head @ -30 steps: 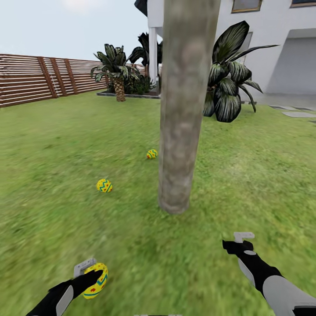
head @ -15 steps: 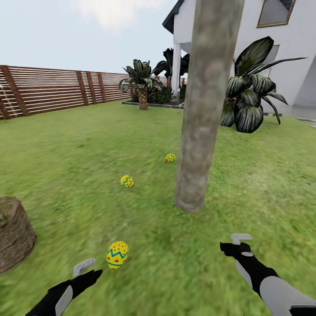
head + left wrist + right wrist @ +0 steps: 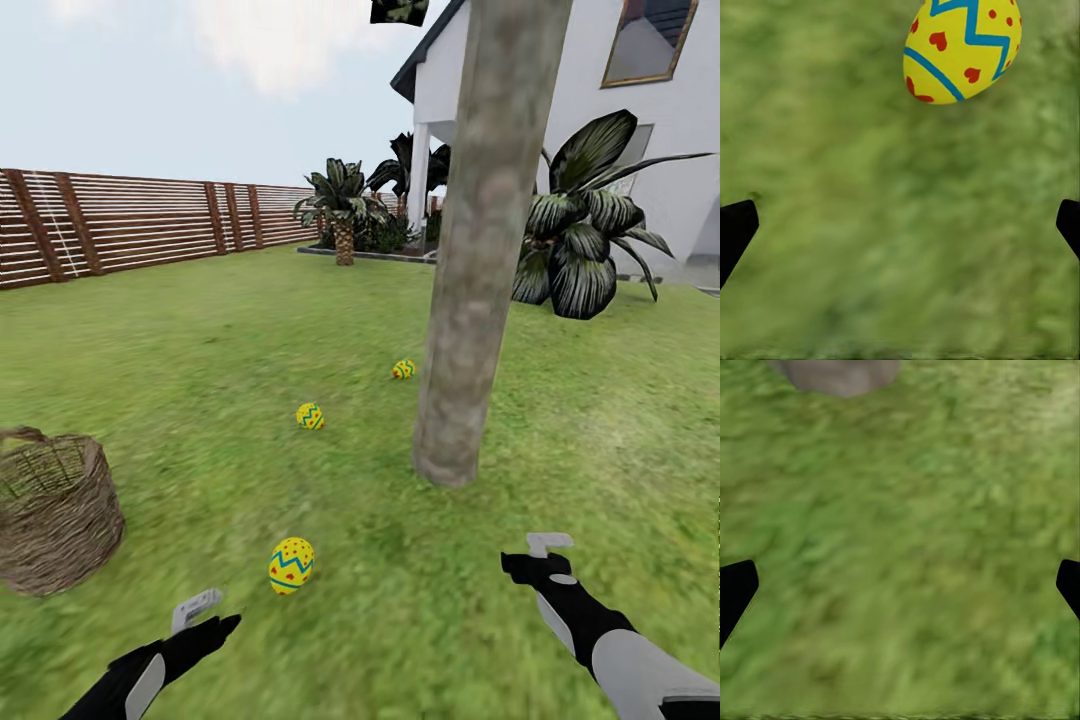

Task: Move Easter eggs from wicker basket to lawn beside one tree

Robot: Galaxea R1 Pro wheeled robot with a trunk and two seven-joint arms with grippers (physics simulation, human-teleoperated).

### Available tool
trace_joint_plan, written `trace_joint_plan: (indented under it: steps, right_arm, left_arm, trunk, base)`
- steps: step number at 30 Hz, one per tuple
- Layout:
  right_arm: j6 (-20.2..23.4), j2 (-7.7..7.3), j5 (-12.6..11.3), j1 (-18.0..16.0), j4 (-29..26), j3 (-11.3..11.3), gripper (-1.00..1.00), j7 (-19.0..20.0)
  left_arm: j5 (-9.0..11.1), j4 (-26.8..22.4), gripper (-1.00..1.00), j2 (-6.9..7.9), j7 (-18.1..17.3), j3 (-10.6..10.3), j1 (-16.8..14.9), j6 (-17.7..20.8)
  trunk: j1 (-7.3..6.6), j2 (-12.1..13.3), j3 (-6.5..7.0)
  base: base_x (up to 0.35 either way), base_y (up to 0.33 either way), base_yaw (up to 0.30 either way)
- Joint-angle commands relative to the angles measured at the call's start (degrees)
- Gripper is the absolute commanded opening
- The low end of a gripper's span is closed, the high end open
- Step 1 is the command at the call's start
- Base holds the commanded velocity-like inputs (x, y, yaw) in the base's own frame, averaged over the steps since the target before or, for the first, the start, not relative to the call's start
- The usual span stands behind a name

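Note:
Three yellow Easter eggs with blue zigzags lie on the lawn (image 3: 200,360) left of the tree (image 3: 470,300): one near me (image 3: 291,565), one farther off (image 3: 310,416), and a third (image 3: 403,369) close to the trunk. The wicker basket (image 3: 55,510) stands at the left; nothing shows in the part of its inside that I can see. My left gripper (image 3: 210,615) hovers open just short of the near egg (image 3: 961,46), with its fingertips wide apart (image 3: 900,232). My right gripper (image 3: 530,555) is open over bare grass, and the trunk's base (image 3: 836,373) lies ahead of it (image 3: 900,592).
A brown slatted fence (image 3: 130,225) runs along the far left. A white house (image 3: 640,120) stands behind the tree, with a big-leafed plant (image 3: 585,240) beside it and a short palm (image 3: 343,205) farther back. Open grass stretches between basket and tree.
The left gripper has let go of the egg, which now lies on the grass ahead of it. The camera has swung left, bringing the basket into view.

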Motion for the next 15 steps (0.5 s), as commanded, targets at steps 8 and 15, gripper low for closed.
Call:
trace_joint_plan:
  steps: [8, 15]
  right_arm:
    - [0.0, -0.01, -0.3, 0.0, 0.0, 0.3, 1.0, -0.2]
    - [0.0, -0.01, -0.3, 0.0, 0.0, 0.3, 1.0, -0.2]
  left_arm:
    - [2.3, 0.6, 1.0, 0.09, -0.4, 0.3, 0.0, 0.6]
    - [2.3, 0.7, 1.0, 0.12, -0.8, 0.3, 0.0, 0.6]
  trunk:
    - [-1.8, 3.2, 1.39]
    - [-3.34, 6.0, 2.65]
  base:
    - [-0.256, 0.206, 0.0]
    - [-0.256, 0.215, 0.0]
